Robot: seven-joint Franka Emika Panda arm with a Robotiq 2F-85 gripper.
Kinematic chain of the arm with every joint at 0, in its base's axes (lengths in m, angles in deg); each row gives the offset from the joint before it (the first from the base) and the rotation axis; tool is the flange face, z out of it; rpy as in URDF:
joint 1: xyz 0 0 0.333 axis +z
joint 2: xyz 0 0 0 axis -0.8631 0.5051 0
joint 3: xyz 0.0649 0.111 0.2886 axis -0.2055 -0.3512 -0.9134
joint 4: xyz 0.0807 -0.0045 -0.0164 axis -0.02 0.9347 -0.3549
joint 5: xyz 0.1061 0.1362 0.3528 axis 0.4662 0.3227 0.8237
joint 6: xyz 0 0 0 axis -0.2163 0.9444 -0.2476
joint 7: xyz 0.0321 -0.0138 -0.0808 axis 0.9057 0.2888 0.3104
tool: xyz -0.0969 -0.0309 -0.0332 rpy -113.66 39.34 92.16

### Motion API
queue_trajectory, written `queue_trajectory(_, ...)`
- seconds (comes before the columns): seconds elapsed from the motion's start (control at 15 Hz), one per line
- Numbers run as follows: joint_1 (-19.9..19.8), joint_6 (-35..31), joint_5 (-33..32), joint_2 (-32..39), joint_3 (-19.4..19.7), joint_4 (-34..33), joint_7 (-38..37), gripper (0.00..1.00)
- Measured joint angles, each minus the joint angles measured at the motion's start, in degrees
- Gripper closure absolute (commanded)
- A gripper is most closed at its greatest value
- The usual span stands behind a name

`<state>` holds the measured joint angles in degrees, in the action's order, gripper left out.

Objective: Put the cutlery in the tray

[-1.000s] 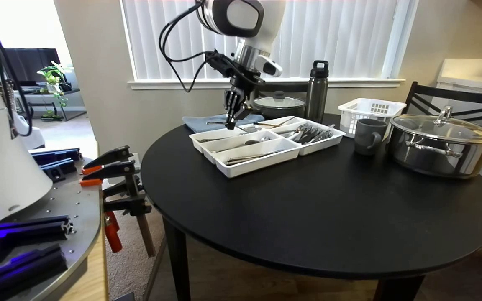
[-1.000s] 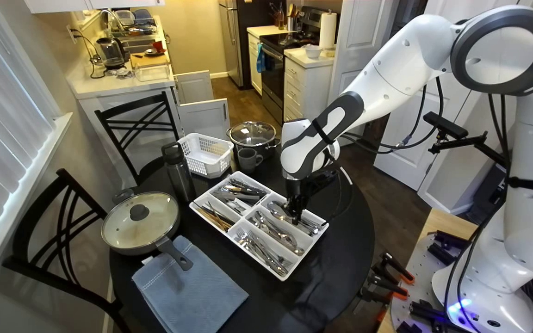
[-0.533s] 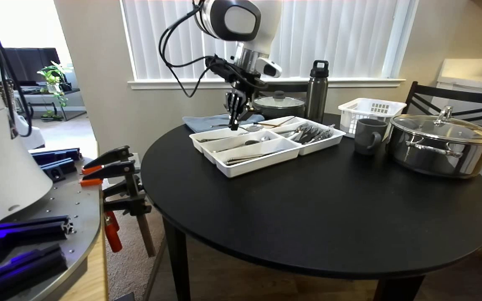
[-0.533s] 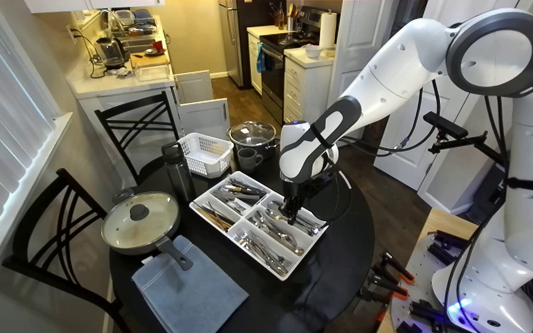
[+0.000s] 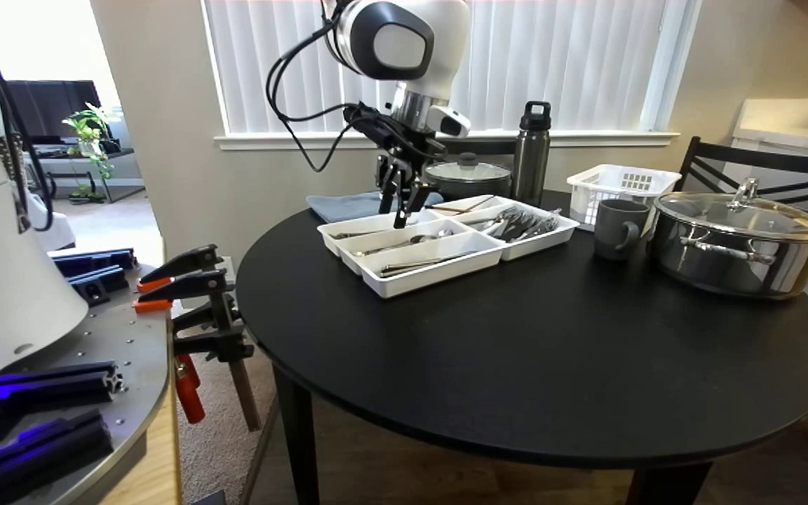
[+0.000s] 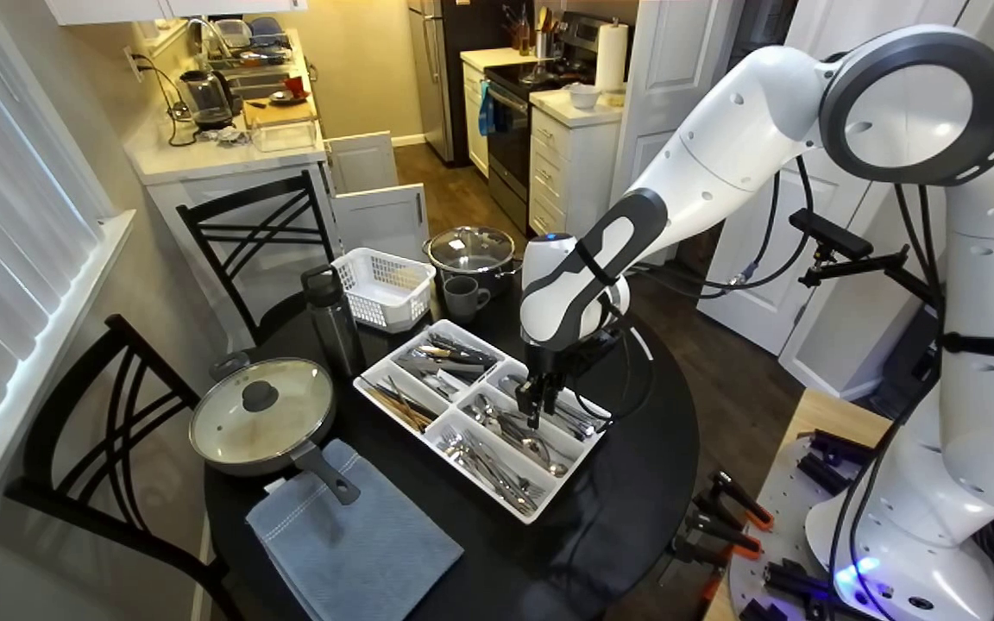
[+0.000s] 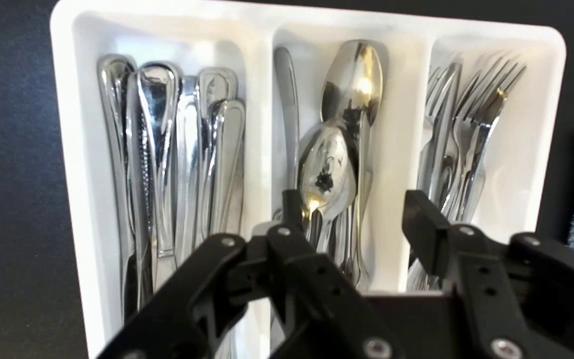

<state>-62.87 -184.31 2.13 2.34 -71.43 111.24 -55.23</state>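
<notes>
The white tray point(image 5: 439, 272) lies on the black table, also in an exterior view point(image 6: 441, 455) and in the wrist view point(image 7: 349, 16). Shiny silver cutlery lies in its compartments. In the wrist view, spoons point(image 7: 328, 162) lie bowl-up in the middle compartment, forks point(image 7: 469, 129) in the right one, and several utensils with handles up point(image 7: 167, 149) in the left one. My gripper point(image 7: 354, 204) is open and empty just above the middle compartment, fingers apart over the spoons and the right divider. It hangs over the tray in both exterior views point(image 5: 393, 216) point(image 6: 530, 414).
A white slatted basket point(image 6: 385, 289), a grey mug point(image 5: 618, 228), a steel pot point(image 5: 734, 259) and a tall bottle point(image 5: 532, 165) stand beyond the tray. A lidded pan point(image 6: 260, 423) and a folded blue cloth point(image 6: 359, 535) lie beside it.
My gripper, earlier shut on a spoon above the tray, has moved slightly toward the middle compartment and opened. The spoon is let go and lies in that compartment.
</notes>
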Motion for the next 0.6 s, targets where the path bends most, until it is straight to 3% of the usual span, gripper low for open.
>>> queue_trajectory(0.13,-0.02,-0.40,0.00,-0.01,0.00,-0.02,0.00,0.02)
queue_trajectory(0.2,-0.03,-0.73,0.00,-0.03,0.00,-0.06,0.00,0.01)
queue_trajectory(0.27,-0.06,-1.12,0.00,-0.08,0.00,-0.10,0.00,0.12)
queue_trajectory(0.4,-0.14,-1.75,0.00,-0.28,0.01,-0.13,0.00,0.01)
queue_trajectory(0.6,-0.18,-1.79,0.00,-0.47,0.01,-0.13,0.01,0.00)
